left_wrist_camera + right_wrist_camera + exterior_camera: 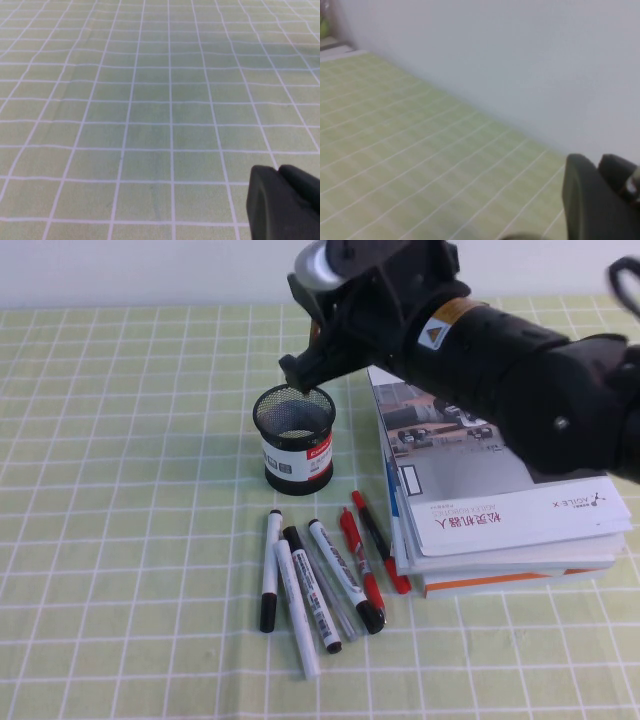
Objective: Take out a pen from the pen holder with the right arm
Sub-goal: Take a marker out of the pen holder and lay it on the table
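Nearest in the high view, a loose fan of white, black and red marker pens (343, 575) lies flat on the green, white-checked cloth worktop (120, 490). The pens are side by side, with the red ones at the right end of the row. Just beside those, on the right, sits a stack of white-and-grey covered books (500, 510). A little farther back, apart from the pens, the black wire-mesh cylindrical pen holder (293, 435) stands upright, its white label facing near. Right over its far rim hangs the right end effector (303, 375), black and angled down to the left. It is narrow, pressed together, and a red-and-black pencil is pinched in it. The left end effector (277, 172) shows only in its own wrist view, over bare checked cloth. Whether it is wide or narrow, I cannot tell. Farthest back is a pale plain wall (150, 270).
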